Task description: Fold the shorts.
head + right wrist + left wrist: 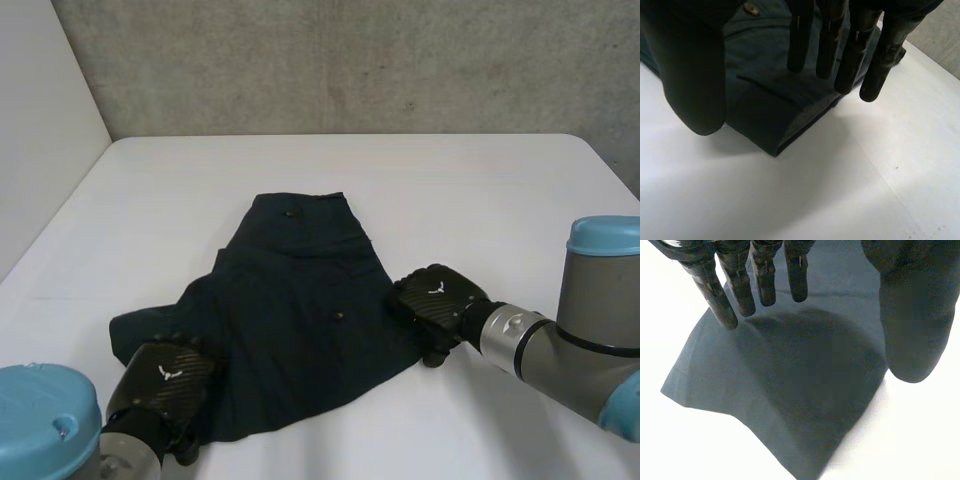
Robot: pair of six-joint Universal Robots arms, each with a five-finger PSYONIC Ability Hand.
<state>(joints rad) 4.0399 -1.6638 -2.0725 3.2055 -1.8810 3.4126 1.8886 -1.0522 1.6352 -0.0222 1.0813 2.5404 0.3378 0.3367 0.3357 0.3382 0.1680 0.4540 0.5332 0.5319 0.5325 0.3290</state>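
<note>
Left wrist view: left robot hand (pixel 738 286) splayed wide over shorts (pixel 790 390)

Dark shorts (pixel 300 320) on white table (pixel 480 180)

The left hand (pixel 160 385) is at the near left, palm down, its fingers (pixel 710 287) straight and held apart from the thumb (pixel 912 315). The right hand (pixel 437 298) reaches in from the right on its arm (pixel 560 340), palm down too, with straight fingers (pixel 875 60) and the thumb (pixel 690 75) set wide.
</note>
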